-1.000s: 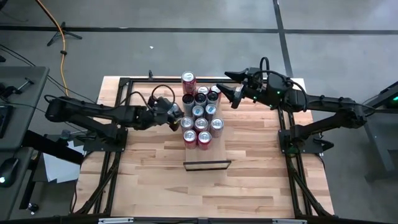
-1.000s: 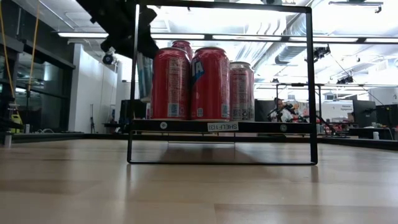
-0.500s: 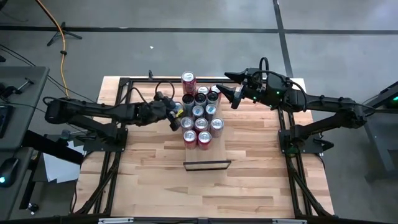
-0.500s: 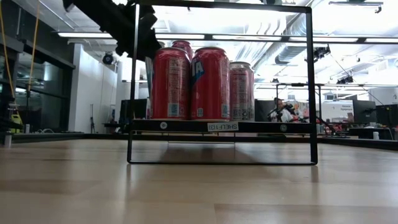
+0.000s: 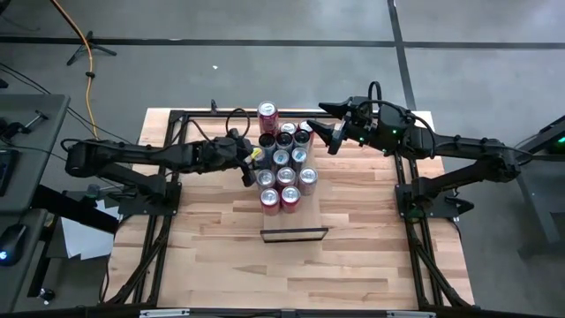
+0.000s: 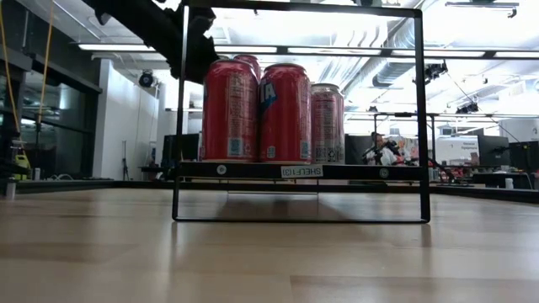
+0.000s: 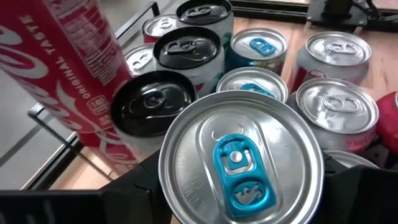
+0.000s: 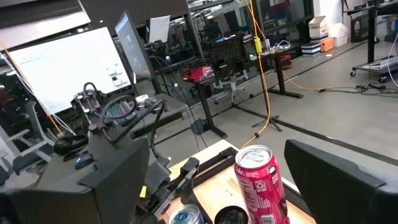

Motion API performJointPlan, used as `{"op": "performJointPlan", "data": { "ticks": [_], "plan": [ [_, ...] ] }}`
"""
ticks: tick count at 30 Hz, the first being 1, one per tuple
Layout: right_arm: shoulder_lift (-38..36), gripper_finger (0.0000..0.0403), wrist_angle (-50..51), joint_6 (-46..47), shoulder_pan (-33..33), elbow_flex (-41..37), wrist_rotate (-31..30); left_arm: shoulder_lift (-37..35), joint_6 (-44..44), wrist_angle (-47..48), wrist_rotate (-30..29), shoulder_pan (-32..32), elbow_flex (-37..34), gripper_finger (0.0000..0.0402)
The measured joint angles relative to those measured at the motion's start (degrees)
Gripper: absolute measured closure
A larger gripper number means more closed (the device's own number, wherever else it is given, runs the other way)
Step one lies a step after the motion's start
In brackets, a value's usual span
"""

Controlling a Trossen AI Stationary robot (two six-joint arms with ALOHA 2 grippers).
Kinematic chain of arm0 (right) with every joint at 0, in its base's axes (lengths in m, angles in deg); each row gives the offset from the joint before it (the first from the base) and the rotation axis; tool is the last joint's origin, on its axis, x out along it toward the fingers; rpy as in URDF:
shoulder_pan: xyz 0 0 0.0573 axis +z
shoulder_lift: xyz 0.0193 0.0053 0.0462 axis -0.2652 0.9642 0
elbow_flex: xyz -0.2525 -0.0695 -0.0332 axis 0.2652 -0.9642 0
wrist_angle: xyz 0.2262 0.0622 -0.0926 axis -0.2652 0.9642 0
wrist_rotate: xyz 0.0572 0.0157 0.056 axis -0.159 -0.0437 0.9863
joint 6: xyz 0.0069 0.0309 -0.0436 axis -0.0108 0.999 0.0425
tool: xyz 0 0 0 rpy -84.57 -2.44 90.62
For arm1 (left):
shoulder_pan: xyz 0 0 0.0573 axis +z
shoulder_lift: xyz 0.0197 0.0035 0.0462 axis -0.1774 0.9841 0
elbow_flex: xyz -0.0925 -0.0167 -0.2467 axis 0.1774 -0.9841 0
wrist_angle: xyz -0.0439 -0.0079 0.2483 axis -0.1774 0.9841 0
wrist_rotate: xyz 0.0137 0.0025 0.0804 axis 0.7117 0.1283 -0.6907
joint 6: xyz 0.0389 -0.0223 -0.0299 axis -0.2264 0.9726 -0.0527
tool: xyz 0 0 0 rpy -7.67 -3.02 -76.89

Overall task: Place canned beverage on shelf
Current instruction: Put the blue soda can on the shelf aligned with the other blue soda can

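Several red, black and silver cans (image 5: 282,168) stand upright in a tight group on the shelf (image 6: 295,171), a board set in a black frame. My left gripper (image 5: 251,159) is at the group's left side, shut on a silver can with a blue tab (image 7: 239,155). In the low view the front left red can (image 6: 229,109) hides that can. My right gripper (image 5: 332,137) hangs open and level above the group's far right corner. One tall red can (image 8: 258,180) stands beyond its fingers, which touch nothing. My left gripper has the silver can between its two fingers (image 7: 134,186), one on each side of the can's wall just below the top rim (image 7: 166,174). The fingers come from the table's left, slanting slightly downward. The can's top faces up; its base is hidden.
Black mounting frames (image 5: 168,185) run along both sides of the table. Bare wood (image 5: 291,274) lies on the near side of the shelf. A person (image 6: 383,151) sits far off in the room beyond the table.
My left gripper, still on the silver can, has swung slightly in toward the can group, and its wrist has rolled. In the low view the silver can has gone behind the front left red can.
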Motion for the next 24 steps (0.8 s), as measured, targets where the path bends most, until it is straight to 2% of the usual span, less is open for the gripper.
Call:
{"op": "performJointPlan", "data": {
  "ticks": [9, 24],
  "plan": [
    [0.0, 0.0043, 0.0, 0.0, 0.0, 0.0, 0.0, 4.0, -1.3, -2.9, 3.8, 0.6, 0.0, 0.0215],
    [0.0, 0.0043, 0.4, 1.3, 0.0, 0.0, 0.0, 5.9, -1.9, -5.8, 3.3, 0.6, 0.0, 0.0214]
  ]
}}
